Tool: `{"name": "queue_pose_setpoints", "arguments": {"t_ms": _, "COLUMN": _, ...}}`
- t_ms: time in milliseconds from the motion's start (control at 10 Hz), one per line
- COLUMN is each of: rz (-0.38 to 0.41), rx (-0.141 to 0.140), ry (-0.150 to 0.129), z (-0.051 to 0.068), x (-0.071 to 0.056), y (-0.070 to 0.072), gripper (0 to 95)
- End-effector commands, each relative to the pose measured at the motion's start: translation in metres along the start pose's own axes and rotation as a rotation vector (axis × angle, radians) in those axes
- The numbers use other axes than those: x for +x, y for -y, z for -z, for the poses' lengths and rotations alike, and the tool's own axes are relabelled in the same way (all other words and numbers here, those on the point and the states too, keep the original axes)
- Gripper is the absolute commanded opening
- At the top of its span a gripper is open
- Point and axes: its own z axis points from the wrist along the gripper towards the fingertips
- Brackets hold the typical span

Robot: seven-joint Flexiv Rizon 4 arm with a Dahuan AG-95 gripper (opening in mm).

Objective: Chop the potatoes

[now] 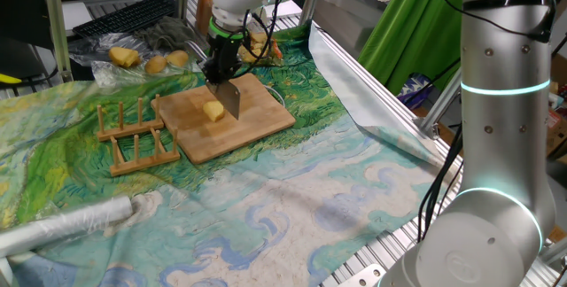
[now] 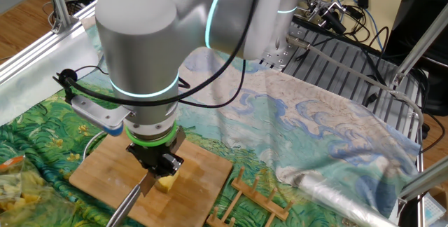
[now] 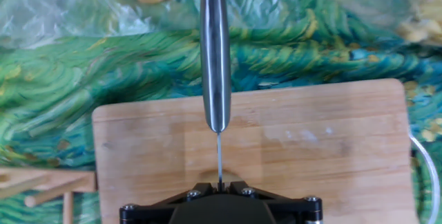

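One pale-yellow potato lump point(image 1: 213, 110) on the bare wooden board point(image 1: 266, 119) could skid sideways (unrestrained) under the steel-bladed knife point(image 1: 230, 97) pinched in the black gripper point(image 1: 221, 67).

One fixed view looks across the bench, wooden board point(image 1: 227, 117) at upper centre; the other faces it from the opposite side (board point(image 2: 203, 174) low). The hand view stares straight down, close.
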Motion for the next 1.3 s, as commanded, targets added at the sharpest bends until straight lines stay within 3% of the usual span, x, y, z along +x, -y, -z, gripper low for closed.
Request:
{"name": "queue_pose_setpoints", "arguments": {"t_ms": 100, "rz": 0.003, "rx": 0.004, "ry": 0.007, "z": 0.001, "x": 0.005, "y": -0.001, "gripper": 0.0}}
{"name": "queue_pose_setpoints", "arguments": {"t_ms": 400, "rz": 0.025, "rx": 0.018, "ry": 0.013, "z": 0.000, "x": 0.008, "y": -0.005, "gripper": 0.0}}
{"name": "queue_pose_setpoints", "arguments": {"t_ms": 1300, "rz": 0.025, "rx": 0.018, "ry": 0.026, "z": -0.005, "x": 0.014, "y": -0.011, "gripper": 0.0}}
